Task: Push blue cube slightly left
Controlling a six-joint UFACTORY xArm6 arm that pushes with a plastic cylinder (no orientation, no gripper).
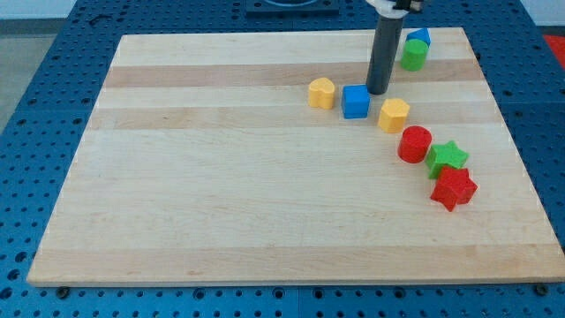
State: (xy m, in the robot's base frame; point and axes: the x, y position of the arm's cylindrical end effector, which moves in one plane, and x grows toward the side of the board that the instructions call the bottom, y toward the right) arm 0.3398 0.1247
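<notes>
- You have no claw on this arm, so there is nothing to read as open or closed; it ends in a dark rod, and my tip [379,92] rests on the wooden tabletop [221,194].
- My tip sits just at the blue cube's [356,102] upper right corner, touching or nearly so.
- You will find the blue cube in the upper middle of the tabletop, between two yellow blocks: one yellow block [322,93] near its left, the other yellow block [394,115] near its lower right.
- Toward the view's right you see a red cylinder [414,145], a green star [448,157] and a red star [453,188] clustered closely.
- Near the top edge, a green cylinder [414,55] stands against a blue block [420,37] behind it.
</notes>
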